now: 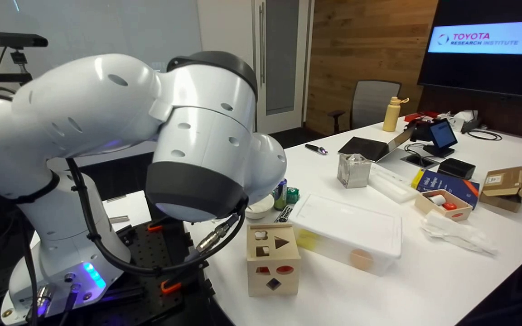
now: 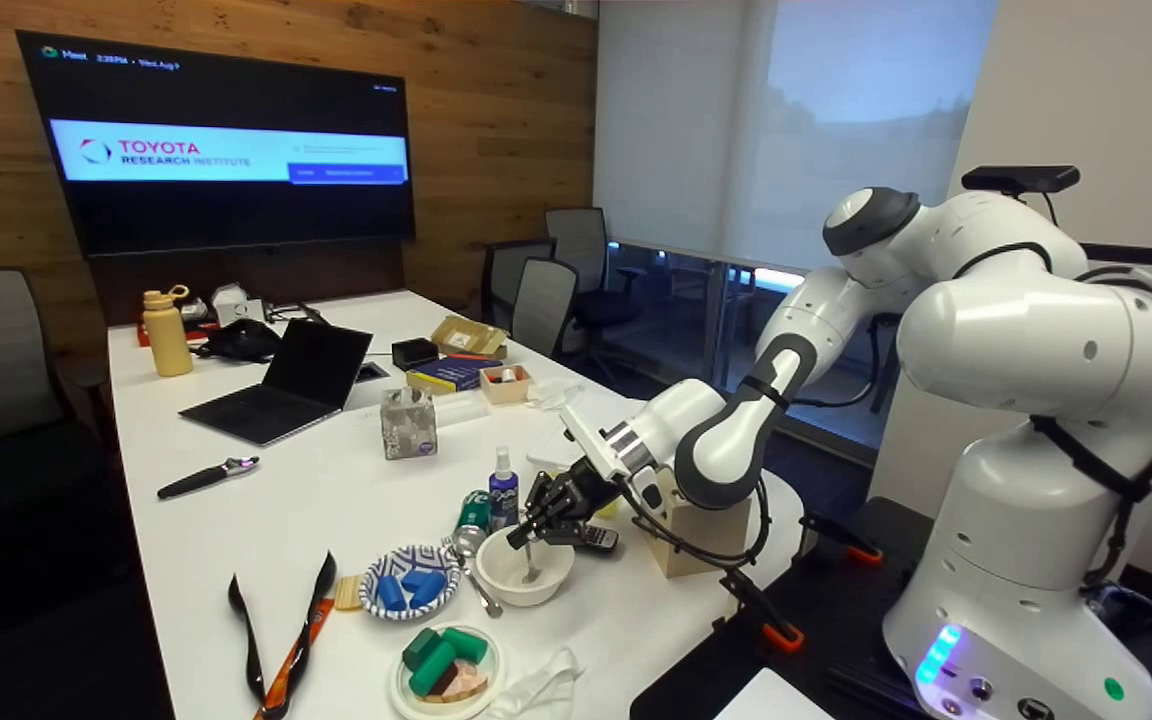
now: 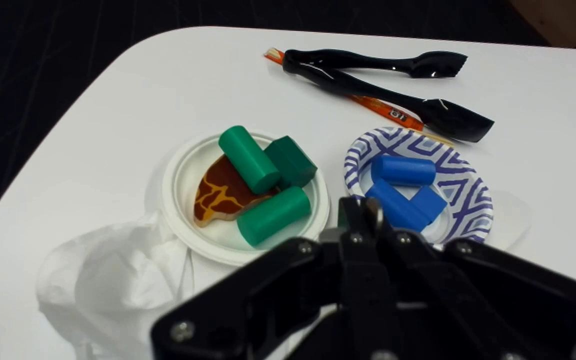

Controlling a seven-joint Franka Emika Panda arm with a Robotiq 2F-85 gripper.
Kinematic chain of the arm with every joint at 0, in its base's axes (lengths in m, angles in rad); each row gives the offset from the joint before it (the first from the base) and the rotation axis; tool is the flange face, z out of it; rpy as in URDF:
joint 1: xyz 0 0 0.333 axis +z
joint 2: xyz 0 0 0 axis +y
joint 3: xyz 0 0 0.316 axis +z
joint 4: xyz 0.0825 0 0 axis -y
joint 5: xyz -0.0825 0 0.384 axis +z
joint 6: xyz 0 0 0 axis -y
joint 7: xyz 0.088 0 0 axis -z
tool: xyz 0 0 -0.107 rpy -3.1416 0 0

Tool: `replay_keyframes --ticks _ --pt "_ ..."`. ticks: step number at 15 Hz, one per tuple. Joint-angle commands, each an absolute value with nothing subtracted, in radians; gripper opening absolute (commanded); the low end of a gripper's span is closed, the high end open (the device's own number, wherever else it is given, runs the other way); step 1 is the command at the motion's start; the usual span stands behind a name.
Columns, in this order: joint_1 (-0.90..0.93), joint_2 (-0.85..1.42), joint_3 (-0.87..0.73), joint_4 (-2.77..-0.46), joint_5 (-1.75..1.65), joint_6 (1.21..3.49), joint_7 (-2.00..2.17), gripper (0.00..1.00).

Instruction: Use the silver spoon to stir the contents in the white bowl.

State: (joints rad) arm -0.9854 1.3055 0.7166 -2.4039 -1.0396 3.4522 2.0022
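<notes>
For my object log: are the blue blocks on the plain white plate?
No, the wrist view shows the blue blocks in the patterned bowl, beside the plain white plate.

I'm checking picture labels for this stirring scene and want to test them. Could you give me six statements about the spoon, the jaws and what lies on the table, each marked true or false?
1. The silver spoon points down into the white bowl. True.
2. The green blocks are on the white plate. True.
3. The blue blocks are on that same plate. False: the blue blocks lie in the patterned bowl.
4. The jaws are wide open and hold nothing. False: they are closed on the silver spoon.
5. The black tongs lie partly over an orange packet. True.
6. The laptop is shut. False: the laptop stands open.
</notes>
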Motion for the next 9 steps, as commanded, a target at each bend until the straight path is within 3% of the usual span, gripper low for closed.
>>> replay_keyframes --ticks 1,9 --pt "-0.997 1.326 0.733 -2.376 -1.05 3.456 1.94 0.01" --pt "-0.969 1.292 0.732 -2.375 -1.017 3.456 1.937 0.01"
